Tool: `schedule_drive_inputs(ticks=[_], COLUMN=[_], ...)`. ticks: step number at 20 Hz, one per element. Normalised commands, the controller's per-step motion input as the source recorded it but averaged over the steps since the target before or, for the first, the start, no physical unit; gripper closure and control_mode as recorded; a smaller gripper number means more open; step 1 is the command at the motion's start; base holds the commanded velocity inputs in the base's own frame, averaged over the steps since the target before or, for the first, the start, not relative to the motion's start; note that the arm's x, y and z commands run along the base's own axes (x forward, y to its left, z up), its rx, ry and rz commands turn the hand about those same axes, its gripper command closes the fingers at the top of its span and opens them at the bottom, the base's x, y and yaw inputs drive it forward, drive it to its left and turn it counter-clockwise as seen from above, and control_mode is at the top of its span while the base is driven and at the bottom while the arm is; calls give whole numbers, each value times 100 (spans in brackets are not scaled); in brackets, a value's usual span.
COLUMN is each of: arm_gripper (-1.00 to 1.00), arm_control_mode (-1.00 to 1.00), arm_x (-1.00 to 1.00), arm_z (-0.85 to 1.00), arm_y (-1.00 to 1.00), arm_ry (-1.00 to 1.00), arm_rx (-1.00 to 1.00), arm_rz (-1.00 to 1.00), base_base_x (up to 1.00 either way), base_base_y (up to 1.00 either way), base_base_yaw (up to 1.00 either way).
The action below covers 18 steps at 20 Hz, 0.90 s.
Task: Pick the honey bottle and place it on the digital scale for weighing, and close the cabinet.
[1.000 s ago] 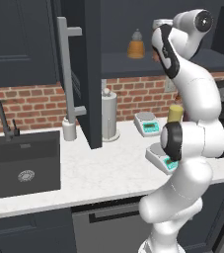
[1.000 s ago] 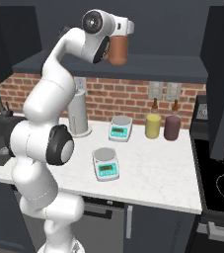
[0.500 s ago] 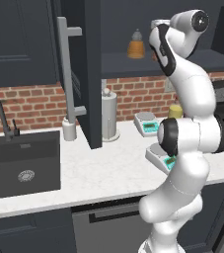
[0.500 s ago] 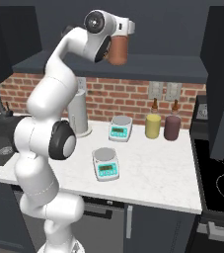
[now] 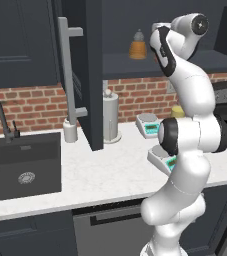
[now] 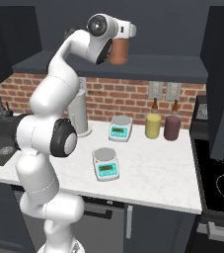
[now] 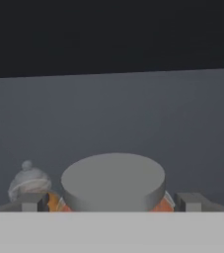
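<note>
Where the arm reaches up into the cabinet (image 6: 222, 74), the end effector (image 7: 111, 201) sits spread wide, one finger tip (image 7: 32, 201) on either side of the honey bottle (image 6: 118, 49); no contact visible, nothing gripped. Hand view: grey lid of the honey bottle directly between the tips, close to the camera. Bottle stands upright on the cabinet shelf (image 6: 148, 69). Smaller orange beehive bottle (image 5: 138, 46) on the same shelf, just beside it. Cabinet door (image 5: 92, 75) stands open, long grey bar handle (image 5: 67, 80) facing out. Below on the worktop (image 6: 153, 173): digital scale (image 6: 106, 163) near the front, plate bare. Boxier white scale (image 6: 120, 128) behind it by the brick wall. Yellow bottle (image 6: 153, 124) and dark red bottle (image 6: 172, 126) to its right, near each other. Paper towel roll (image 5: 110, 117) upright by the open door. Black sink (image 5: 22, 165) with tap (image 5: 0, 117) at far left.
</note>
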Motion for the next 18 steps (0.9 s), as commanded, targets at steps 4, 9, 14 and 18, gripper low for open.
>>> schedule_drive_inputs(ticks=[4, 9, 14, 18], arm_gripper=[-100, -100, 100, 100], arm_control_mode=[-100, -100, -100, -100], arm_x=[9, 2, 1, 0], arm_z=[-9, -4, -7, -5], arm_y=[-15, -5, 0, 0], arm_ry=[1, 0, 0, 0], arm_rx=[0, 0, 0, 0], arm_rz=[0, 0, 0, 0], base_base_x=[0, 0, 0, 0], base_base_y=[0, 0, 0, 0], base_base_yaw=[0, 0, 0, 0])
